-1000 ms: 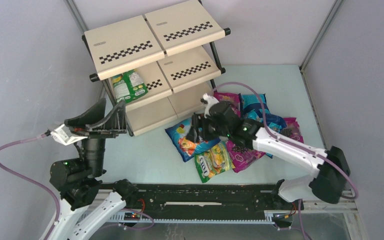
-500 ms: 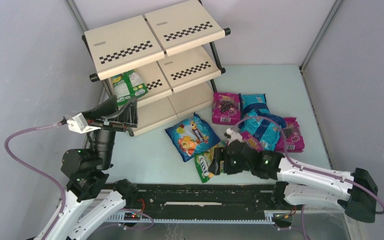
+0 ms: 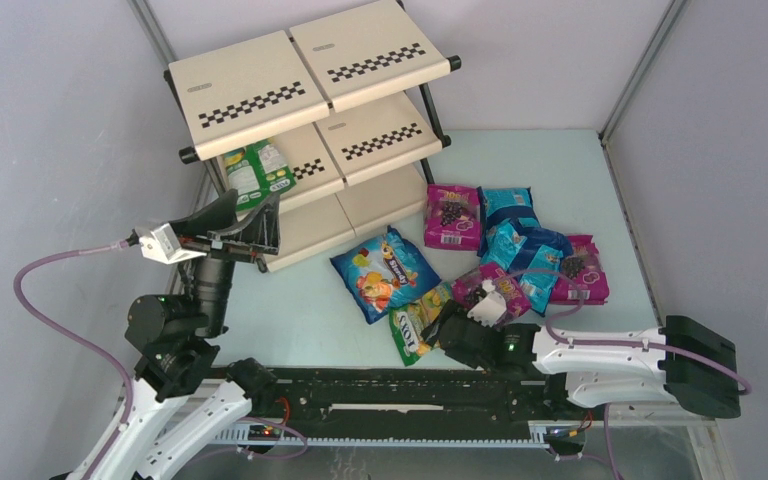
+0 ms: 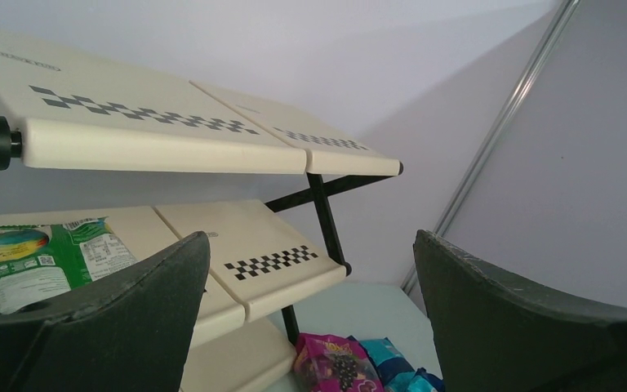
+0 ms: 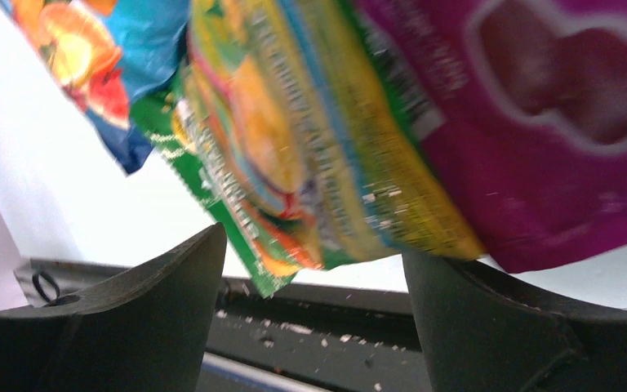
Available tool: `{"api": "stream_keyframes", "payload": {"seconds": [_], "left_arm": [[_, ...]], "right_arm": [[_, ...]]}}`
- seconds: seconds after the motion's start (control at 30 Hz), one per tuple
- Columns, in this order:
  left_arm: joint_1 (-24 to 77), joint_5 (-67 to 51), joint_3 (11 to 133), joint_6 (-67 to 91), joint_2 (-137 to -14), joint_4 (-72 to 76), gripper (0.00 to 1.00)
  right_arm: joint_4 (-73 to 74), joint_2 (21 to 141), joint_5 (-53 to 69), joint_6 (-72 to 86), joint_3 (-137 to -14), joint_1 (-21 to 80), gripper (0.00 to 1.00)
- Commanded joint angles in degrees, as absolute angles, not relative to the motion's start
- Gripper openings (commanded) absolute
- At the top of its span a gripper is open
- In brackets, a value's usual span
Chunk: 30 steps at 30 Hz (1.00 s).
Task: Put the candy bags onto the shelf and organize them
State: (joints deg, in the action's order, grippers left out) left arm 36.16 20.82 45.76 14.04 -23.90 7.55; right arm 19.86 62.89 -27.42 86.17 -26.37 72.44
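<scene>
The shelf [image 3: 312, 75] stands at the back left, with one green-yellow candy bag [image 3: 257, 172] on its middle tier; the bag also shows in the left wrist view [image 4: 37, 263]. My left gripper [image 3: 243, 226] is open and empty, held in the air in front of the shelf's left end [image 4: 163, 147]. My right gripper [image 3: 436, 328] is open and empty, low at the near edge of a green-yellow bag [image 3: 412, 326] [image 5: 294, 139]. A blue bag with orange fruit [image 3: 385, 272], magenta bags [image 3: 452, 215] [image 5: 555, 122] and teal bags [image 3: 520, 245] lie on the table.
The black rail [image 3: 390, 385] [image 5: 318, 318] runs along the near edge just under my right gripper. Grey walls close in on the left, back and right. Another magenta bag [image 3: 582, 268] lies at the pile's right end.
My right arm has pulled back from above the pile to the near edge and dropped low by the green-yellow bag. My left gripper has shifted slightly right, toward the shelf.
</scene>
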Motion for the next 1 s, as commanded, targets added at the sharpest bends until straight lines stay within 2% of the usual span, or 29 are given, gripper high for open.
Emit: {"api": "stream_keyframes", "payload": {"seconds": [0.0, 0.1, 0.23, 0.37, 0.53, 0.6, 0.7, 0.8, 0.97], "left_arm": [[36.5, 21.0, 45.5, 13.9, -23.0, 8.6, 1.00], [36.7, 20.8, 45.4, 14.0, -22.7, 8.7, 1.00], [37.0, 21.1, 45.4, 13.7, -22.6, 8.7, 1.00], [37.1, 21.1, 45.3, 13.8, -22.5, 8.8, 1.00], [37.1, 21.1, 45.3, 13.8, -22.3, 8.8, 1.00], [37.2, 21.0, 45.3, 13.8, -22.4, 8.8, 1.00], [37.3, 21.0, 45.3, 13.8, -22.6, 8.8, 1.00], [37.3, 21.1, 45.3, 13.8, -22.6, 8.9, 1.00], [37.6, 20.9, 45.2, 14.0, -22.5, 8.9, 1.00]], "right_arm": [[18.3, 60.5, -36.3, 95.8, -23.8, 72.3, 0.88], [14.5, 59.4, -39.2, 95.3, -21.2, 72.1, 0.84], [5.3, 57.3, -40.6, 85.2, -18.7, 70.9, 0.74], [-2.0, 56.4, -43.0, 78.2, -16.7, 71.1, 0.55], [-1.0, 57.6, -45.7, 76.9, -17.1, 70.7, 0.44], [-0.8, 56.9, -46.0, 73.3, -18.0, 70.4, 0.33], [-0.6, 54.0, -45.2, 64.4, -19.5, 69.5, 0.23], [-1.1, 50.0, -35.5, 52.4, -20.8, 64.8, 0.16], [2.1, 44.7, -5.3, 46.0, -22.0, 47.7, 0.08]]}}
